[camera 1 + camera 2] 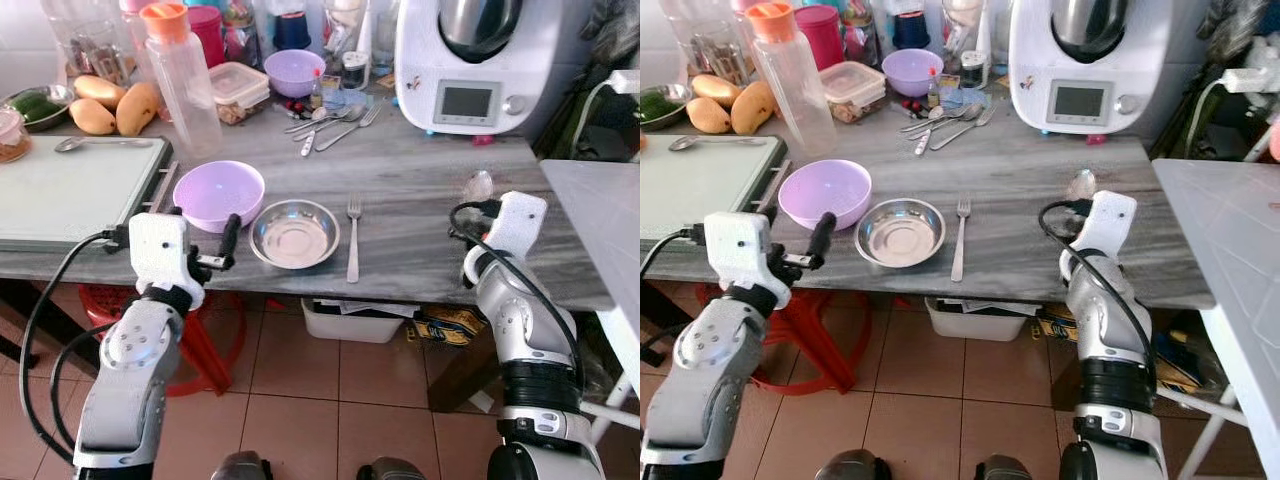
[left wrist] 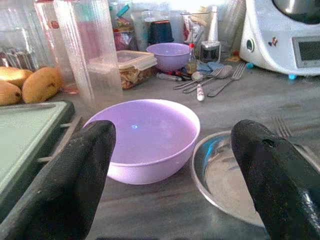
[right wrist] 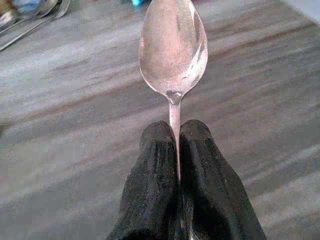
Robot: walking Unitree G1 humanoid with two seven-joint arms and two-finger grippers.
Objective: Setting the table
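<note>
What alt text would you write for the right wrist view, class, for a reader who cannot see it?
The right gripper holds a metal spoon by its handle between two shut black fingers, bowl pointing away. Below lies a grey streaked table, with other cutlery blurred at one far corner.

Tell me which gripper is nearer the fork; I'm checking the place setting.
Right, narrowly. The right gripper, holding a spoon, is right of the fork; the left gripper sits left of the steel plate.
</note>
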